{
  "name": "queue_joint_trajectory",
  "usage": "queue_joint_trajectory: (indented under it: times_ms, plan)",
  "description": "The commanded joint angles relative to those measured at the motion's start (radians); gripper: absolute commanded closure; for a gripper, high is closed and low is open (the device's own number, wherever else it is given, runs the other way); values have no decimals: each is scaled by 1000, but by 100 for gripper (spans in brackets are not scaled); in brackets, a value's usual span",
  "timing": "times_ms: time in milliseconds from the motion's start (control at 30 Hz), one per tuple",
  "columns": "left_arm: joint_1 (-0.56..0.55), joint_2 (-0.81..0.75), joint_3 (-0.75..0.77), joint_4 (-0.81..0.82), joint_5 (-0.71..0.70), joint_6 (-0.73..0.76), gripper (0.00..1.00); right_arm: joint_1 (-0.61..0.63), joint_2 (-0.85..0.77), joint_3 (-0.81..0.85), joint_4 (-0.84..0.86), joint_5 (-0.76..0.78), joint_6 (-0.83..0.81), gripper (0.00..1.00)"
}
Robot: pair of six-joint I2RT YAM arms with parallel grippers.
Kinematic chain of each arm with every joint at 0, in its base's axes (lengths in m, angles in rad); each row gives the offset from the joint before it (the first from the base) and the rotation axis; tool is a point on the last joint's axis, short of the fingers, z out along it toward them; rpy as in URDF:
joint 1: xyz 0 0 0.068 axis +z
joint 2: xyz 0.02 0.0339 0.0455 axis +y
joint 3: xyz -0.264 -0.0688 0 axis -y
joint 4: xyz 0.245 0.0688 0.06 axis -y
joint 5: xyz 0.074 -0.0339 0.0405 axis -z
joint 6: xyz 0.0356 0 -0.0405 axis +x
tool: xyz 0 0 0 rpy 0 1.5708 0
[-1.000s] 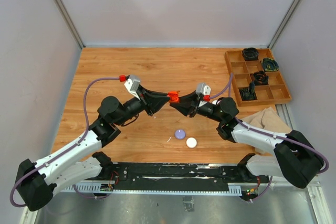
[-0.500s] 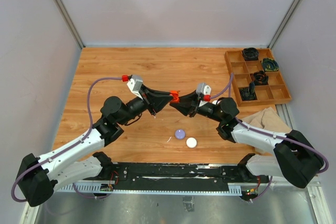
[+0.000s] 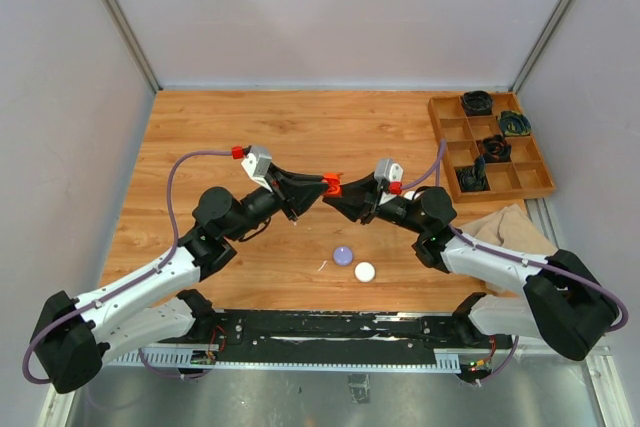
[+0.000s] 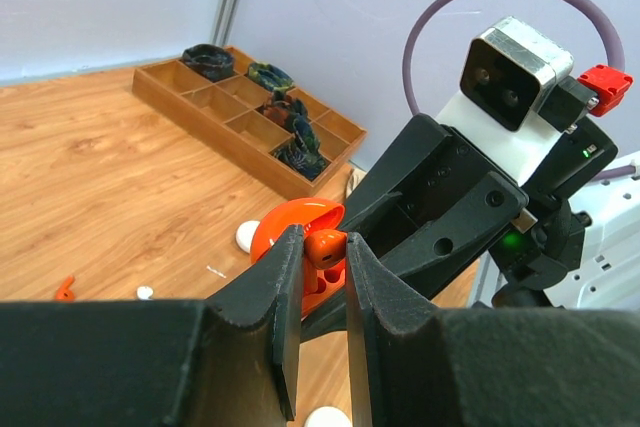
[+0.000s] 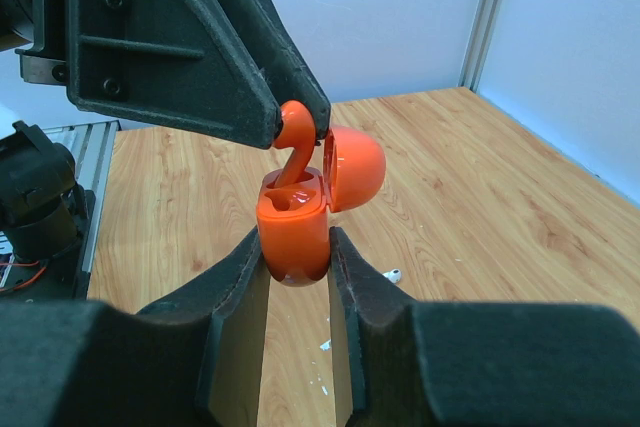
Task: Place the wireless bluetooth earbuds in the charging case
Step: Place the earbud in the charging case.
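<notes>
My right gripper (image 5: 297,257) is shut on the orange-red charging case (image 5: 293,232) and holds it upright above the table, with its lid (image 5: 355,167) swung open. My left gripper (image 4: 325,247) is shut on the orange-red earbud (image 4: 327,244). Seen from the right wrist, the earbud (image 5: 295,137) hangs down with its stem tip inside a slot of the case. In the top view the two grippers meet at mid-table, left (image 3: 322,185) and right (image 3: 338,190). A white earbud (image 5: 393,274) lies on the table below.
A lilac puck (image 3: 343,255) and a white puck (image 3: 364,271) lie on the table in front of the grippers. A wooden compartment tray (image 3: 448,139) with dark items stands at the back right, and a tan cloth (image 3: 505,227) lies near it. A small orange-red bit (image 4: 65,290) lies on the wood.
My left gripper has shifted slightly right, toward the case, still holding the earbud. The right gripper has held the case nearly still.
</notes>
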State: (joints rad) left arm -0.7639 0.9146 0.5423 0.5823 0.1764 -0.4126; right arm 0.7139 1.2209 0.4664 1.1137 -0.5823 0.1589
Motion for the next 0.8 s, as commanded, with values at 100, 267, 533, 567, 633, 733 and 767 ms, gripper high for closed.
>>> queue_joint_trajectory:
  times_ms: [100,267,533,567,633,733,767]
  plan:
    - [-12,1,-15,24,4,12,79,16,-38,3,71,-5,8,99]
    - [-17,-7,-27,22,26,6,77,16,-44,0,71,4,5,99]
    - [-18,-16,-49,21,51,-4,75,16,-44,-3,73,5,-1,99]
    - [-18,-16,-52,21,54,-7,75,15,-44,-4,73,5,-2,99]
    - [-18,-14,-56,21,63,-9,74,16,-44,-7,75,6,-4,99]
    - [-18,-14,-57,21,75,-10,73,16,-44,-9,78,5,-5,99]
    - [-18,-13,-58,21,82,-8,72,16,-44,-10,80,4,-4,99]
